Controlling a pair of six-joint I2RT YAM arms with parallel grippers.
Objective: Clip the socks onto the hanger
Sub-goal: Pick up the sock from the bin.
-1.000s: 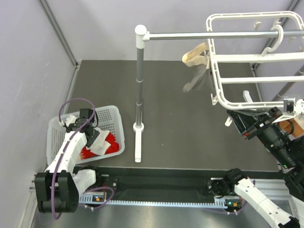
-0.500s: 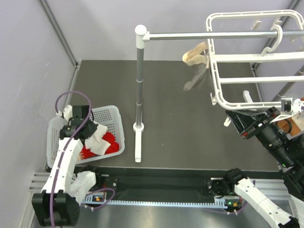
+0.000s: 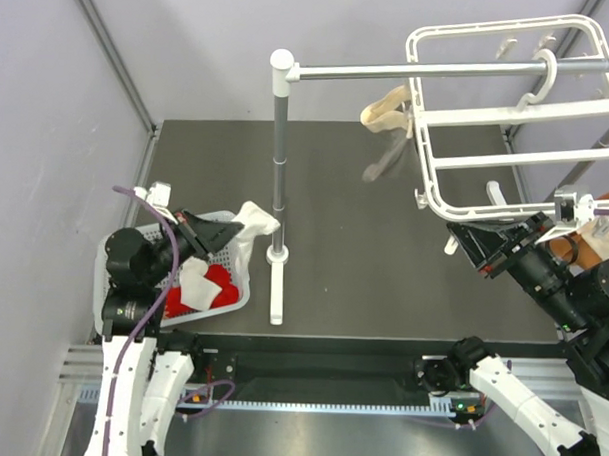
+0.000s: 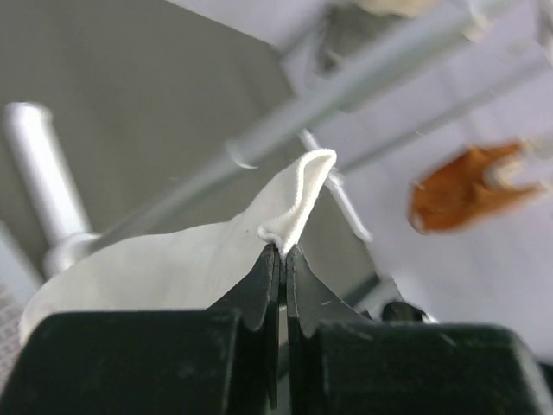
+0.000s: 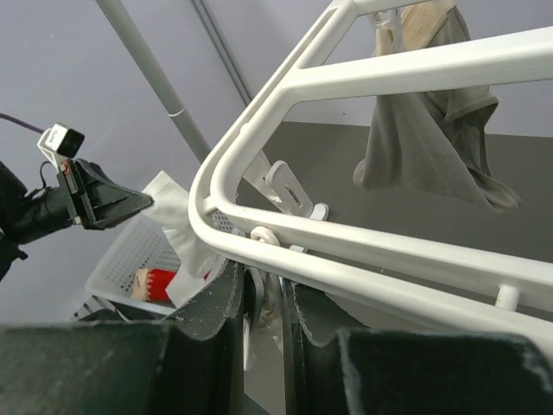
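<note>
Left gripper (image 4: 281, 251): jaws together, pinching white sock (image 4: 173, 268) at its hem edge, above basket (image 3: 240, 276).
Sock tip: just beside pole (image 3: 279, 167).
Right gripper (image 5: 263, 290): jaws clamped on hanger (image 5: 389, 258), at its near rim.
Hanger: right of pole, well apart from white sock.

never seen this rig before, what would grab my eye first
The big white hanger dominates the far right, hooked over the rail with a grey sock hanging from it. Next comes the left gripper at the near left, shut on a white sock held above the basket of red socks.
</note>
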